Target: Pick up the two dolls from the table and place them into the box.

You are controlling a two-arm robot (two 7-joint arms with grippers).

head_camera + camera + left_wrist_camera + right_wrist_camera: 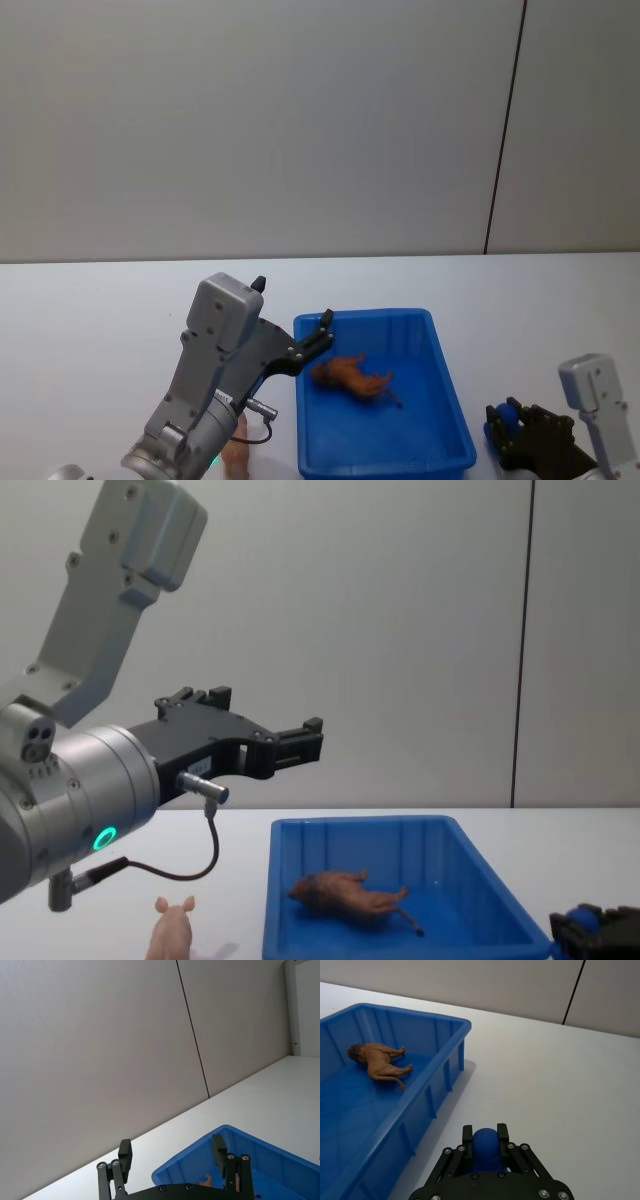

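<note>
Blue box (362,316): brown animal (350,378) inside | pink pig (170,935) beside | left jaws spread | right jaws pinching blue toy (487,1147)

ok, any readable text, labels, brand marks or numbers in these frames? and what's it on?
None can be read.
No print shows on the blue box, the brown animal lying in it, the pink pig on the table, or the blue toy held in the right gripper.
The nearest thing to a sign is a small white label on the open left gripper, its print too blurred to read; the green light ring behind that gripper has no characters.
</note>
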